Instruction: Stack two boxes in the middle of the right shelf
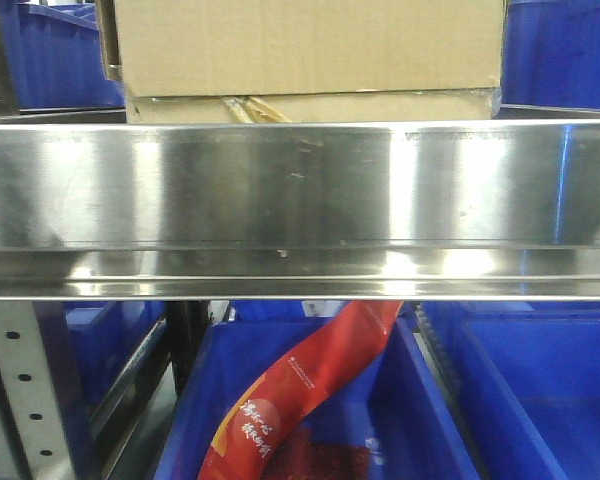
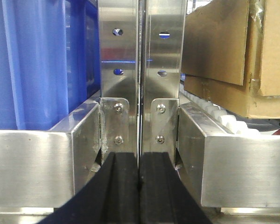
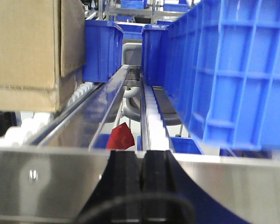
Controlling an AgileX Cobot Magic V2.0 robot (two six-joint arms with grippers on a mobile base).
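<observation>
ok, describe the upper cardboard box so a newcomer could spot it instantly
Find the broad shiny steel shelf lip spanning the front view. Directly above it sit two stacked brown cartons; the upper box rests on the lower box. Flanking blue bins are plastic; it alone is plain cardboard on top.

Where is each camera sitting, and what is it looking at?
Front view: level with the steel shelf lip, facing boxes; no robot parts show.
Left wrist view: behind the shut left gripper, facing the shelf uprights.
Right wrist view: behind the shut right gripper, looking along the rollers past a blue bin.
All three views show the boxes.
</observation>
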